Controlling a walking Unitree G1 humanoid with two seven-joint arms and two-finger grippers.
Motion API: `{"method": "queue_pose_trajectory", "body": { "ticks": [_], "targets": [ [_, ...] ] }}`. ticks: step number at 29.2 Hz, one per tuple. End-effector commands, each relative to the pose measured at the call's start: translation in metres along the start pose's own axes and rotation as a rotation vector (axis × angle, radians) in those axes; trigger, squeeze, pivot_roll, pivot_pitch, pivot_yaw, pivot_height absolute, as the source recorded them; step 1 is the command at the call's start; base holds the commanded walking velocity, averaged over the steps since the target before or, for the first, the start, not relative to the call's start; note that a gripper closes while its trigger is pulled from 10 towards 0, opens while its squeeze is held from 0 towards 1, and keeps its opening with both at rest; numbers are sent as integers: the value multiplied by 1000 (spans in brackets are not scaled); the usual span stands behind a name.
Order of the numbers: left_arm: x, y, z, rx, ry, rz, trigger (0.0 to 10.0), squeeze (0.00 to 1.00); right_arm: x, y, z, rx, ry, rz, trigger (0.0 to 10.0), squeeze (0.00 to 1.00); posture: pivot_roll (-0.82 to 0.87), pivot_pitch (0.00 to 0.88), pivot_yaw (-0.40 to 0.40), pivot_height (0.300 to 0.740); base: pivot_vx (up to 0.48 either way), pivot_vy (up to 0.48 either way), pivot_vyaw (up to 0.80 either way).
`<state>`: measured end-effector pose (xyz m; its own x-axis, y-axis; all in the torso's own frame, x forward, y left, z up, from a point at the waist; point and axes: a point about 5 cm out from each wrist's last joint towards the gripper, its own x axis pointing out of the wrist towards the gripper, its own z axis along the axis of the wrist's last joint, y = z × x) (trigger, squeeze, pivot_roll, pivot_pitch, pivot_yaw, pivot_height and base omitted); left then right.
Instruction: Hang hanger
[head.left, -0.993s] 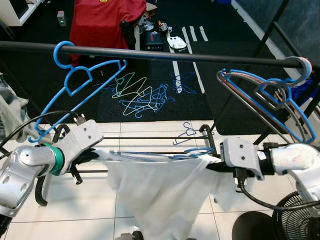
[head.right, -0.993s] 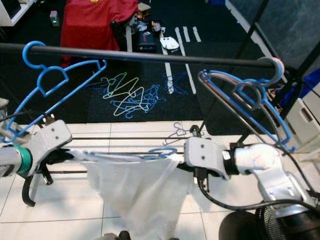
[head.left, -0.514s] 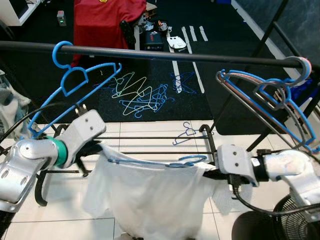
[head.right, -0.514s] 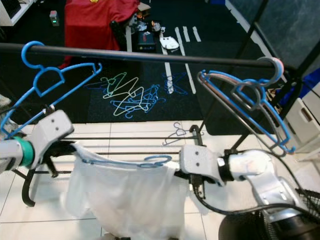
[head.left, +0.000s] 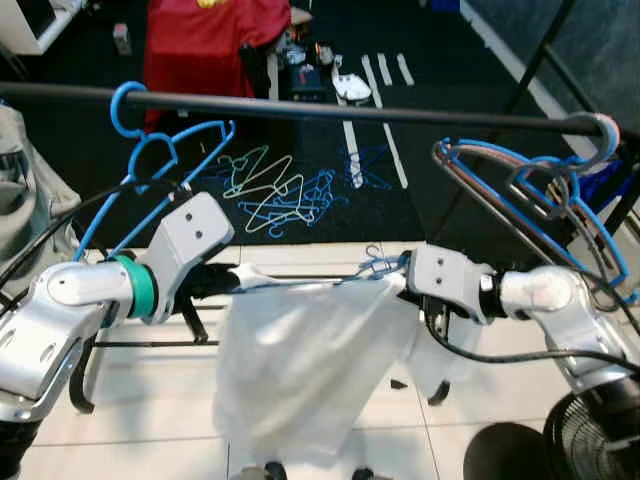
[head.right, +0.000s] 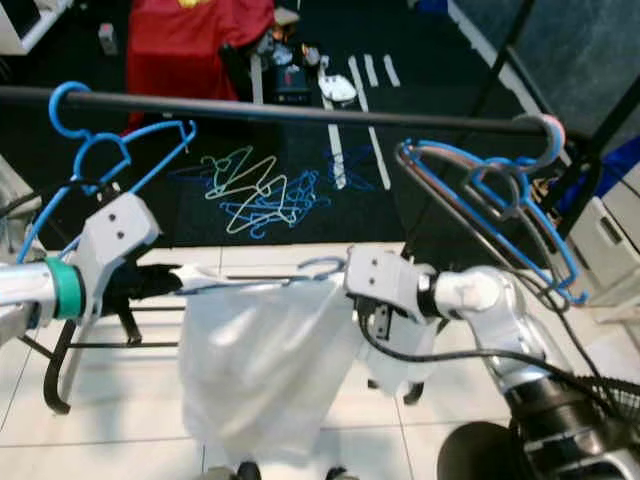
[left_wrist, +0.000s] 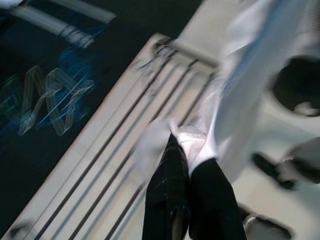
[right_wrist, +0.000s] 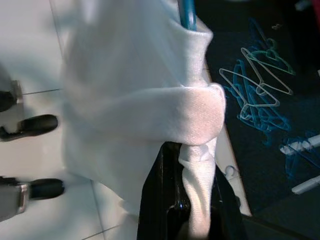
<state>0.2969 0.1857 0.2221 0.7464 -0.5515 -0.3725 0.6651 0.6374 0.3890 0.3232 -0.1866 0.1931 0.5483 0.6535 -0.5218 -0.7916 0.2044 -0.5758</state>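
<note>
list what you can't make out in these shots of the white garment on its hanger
- Blue hanger: its hook shows in the left eye view; the white garment covers the arms.
- Garment's lower hem: in view just above the bottom edge in both eye views.
- Left wrist view: blurred, so the left gripper grip on cloth is unclear in detail.
- Right gripper: cloth wraps the fingertips.

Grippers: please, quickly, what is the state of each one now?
Left gripper: shut on the white garment, at one shoulder.
Right gripper: shut on the white garment, at the other shoulder, beside the blue hanger inside it.
</note>
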Motion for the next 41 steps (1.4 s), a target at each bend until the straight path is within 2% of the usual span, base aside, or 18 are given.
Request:
{"method": "queue_pose_trajectory", "body": {
  "ticks": [1,2,4,10,13,16,17,22,26,28,29,30,31,32,33,35,37,41],
  "targets": [
    [1,2,-5,11,28,24,0,0,-2,3,-1,7,-6,17,0,0,-37,149,75,740,0,0,0],
    [2,9,-14,18,74,91,0,0,-8,10,-1,-1,-8,51,0,0,-45,150,75,740,0,0,0],
    [1,10,-15,15,79,97,0,0,-11,11,-4,1,6,52,0,0,-46,149,75,740,0,0,0],
    [0,9,-14,9,80,87,0,0,-18,8,-16,3,50,17,0,0,-46,147,75,740,0,0,0],
    [0,3,-7,-28,46,50,0,0,-16,7,-18,-3,61,11,0,0,-46,146,72,740,0,0,0],
    [5,-13,11,-93,-48,-44,0,0,-3,2,-10,-13,28,-22,0,0,-42,143,72,740,0,0,0],
    [5,-13,11,-93,-48,-44,0,0,-3,2,-10,-13,28,-22,0,0,-42,143,72,740,0,0,0],
    [11,-43,34,-214,-167,-219,0,0,24,-22,17,-4,-73,-168,0,0,-33,143,78,740,0,0,0],
    [15,-51,41,-278,-200,-259,0,0,34,-28,25,3,-108,-194,0,0,-23,141,75,740,0,0,0],
    [15,-51,41,-278,-200,-259,0,0,34,-28,25,3,-108,-194,0,0,-23,141,75,740,0,0,0],
    [20,-51,48,-350,-237,-250,0,0,38,-25,30,18,-138,-173,0,0,-22,141,73,740,0,0,0],
    [20,-51,48,-350,-237,-250,0,0,38,-25,30,18,-138,-173,0,0,-22,141,73,740,0,0,0],
    [26,-52,54,-415,-264,-237,0,0,42,-21,36,29,-177,-141,0,0,-24,142,75,740,0,0,0],
    [26,-52,54,-415,-264,-237,0,0,42,-21,36,29,-177,-141,0,0,-24,142,75,740,0,0,0],
    [31,-52,58,-461,-282,-218,0,0,45,-14,43,34,-225,-97,0,0,-27,142,74,740,0,0,0],
    [31,-52,58,-461,-282,-218,0,0,45,-14,43,34,-225,-97,0,0,-27,142,74,740,0,0,0],
    [37,-59,67,-517,-320,-230,0,0,44,5,54,17,-323,15,0,0,-29,140,80,740,0,0,0],
    [37,-59,67,-517,-320,-230,0,0,44,5,54,17,-323,15,0,0,-29,140,80,740,0,0,0]
  ]
}}
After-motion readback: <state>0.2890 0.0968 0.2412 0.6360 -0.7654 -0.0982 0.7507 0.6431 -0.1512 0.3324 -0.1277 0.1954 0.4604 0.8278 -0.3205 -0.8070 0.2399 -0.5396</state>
